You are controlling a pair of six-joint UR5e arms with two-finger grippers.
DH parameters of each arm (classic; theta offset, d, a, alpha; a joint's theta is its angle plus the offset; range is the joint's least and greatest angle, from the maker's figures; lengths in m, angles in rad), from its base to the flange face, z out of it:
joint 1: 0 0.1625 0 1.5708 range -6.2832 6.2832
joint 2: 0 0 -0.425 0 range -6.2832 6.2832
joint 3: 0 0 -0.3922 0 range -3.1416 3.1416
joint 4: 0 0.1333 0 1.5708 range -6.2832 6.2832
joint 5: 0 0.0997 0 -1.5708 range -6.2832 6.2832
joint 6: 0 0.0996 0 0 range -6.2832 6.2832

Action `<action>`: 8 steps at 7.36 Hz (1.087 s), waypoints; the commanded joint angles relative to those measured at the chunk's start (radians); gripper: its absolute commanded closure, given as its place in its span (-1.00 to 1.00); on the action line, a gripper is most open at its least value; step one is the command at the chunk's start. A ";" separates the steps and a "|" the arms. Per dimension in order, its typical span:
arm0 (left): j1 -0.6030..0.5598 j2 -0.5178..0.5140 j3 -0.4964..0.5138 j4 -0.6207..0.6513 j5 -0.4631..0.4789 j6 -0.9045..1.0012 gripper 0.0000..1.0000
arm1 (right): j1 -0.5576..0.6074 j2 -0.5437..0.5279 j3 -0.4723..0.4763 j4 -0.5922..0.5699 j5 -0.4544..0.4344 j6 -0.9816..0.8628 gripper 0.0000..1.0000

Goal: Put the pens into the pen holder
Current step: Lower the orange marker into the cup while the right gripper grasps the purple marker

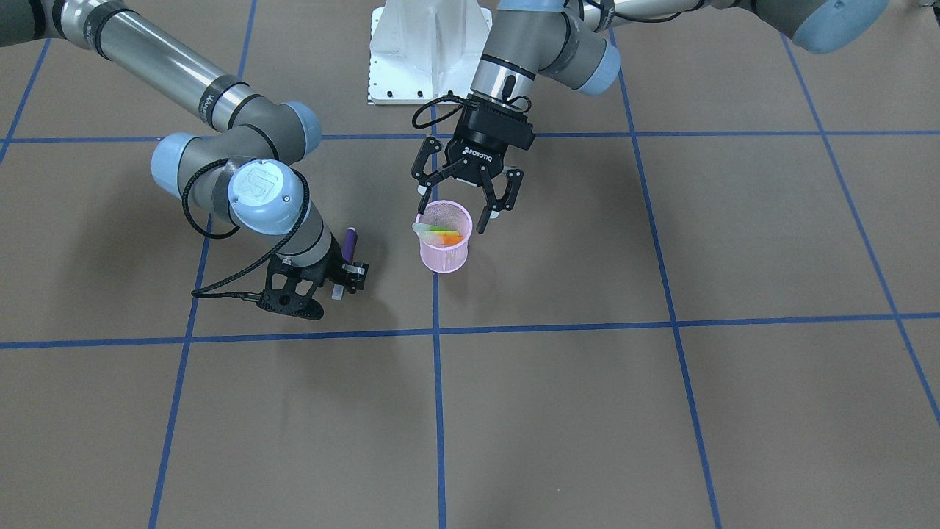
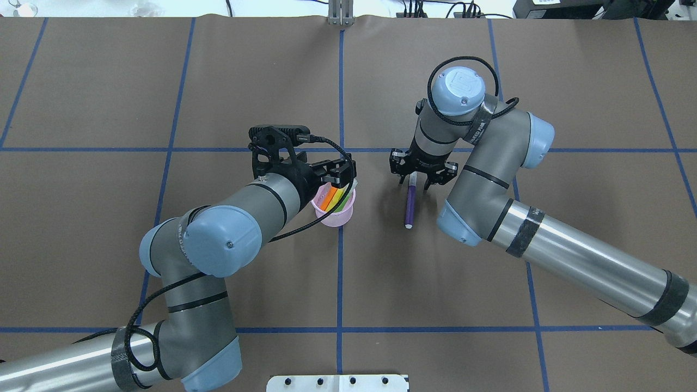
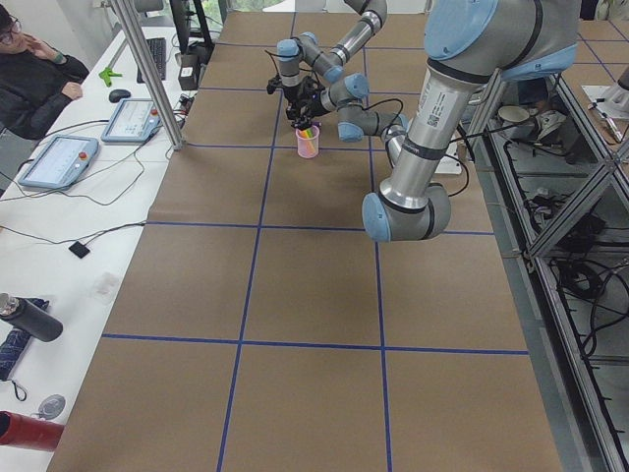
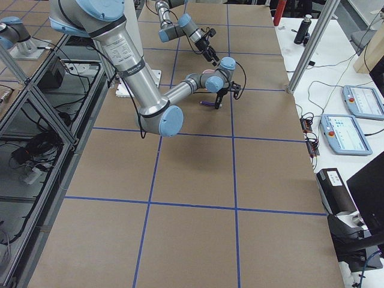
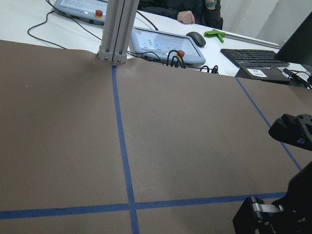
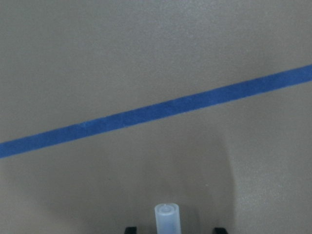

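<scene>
Pen [image 2: 409,204], purple, within spread right tool [image 2: 416,182]

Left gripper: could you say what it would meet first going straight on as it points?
Probably the bare table top beyond the pen holder: the left gripper hangs open above it, depth uncertain.

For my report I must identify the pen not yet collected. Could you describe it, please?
Near the table's middle stands a pink mesh cup; the right gripper is low beside it. Under that gripper lies the purple pen. It alone is outside the cup, which holds the orange pen and green pen.
</scene>
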 commanded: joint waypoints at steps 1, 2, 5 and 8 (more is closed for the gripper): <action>0.000 -0.002 -0.002 -0.001 0.000 0.000 -0.76 | -0.007 0.008 -0.004 0.001 0.000 0.000 -0.16; -0.001 -0.002 -0.004 -0.001 0.000 0.000 -0.63 | -0.010 0.008 -0.004 0.001 -0.002 0.000 0.04; -0.014 0.001 -0.034 0.005 -0.050 0.004 -0.53 | -0.011 0.008 -0.003 0.002 -0.006 0.001 1.00; -0.018 0.008 -0.048 0.002 -0.055 0.049 -0.43 | -0.008 0.008 0.017 0.002 0.000 0.000 1.00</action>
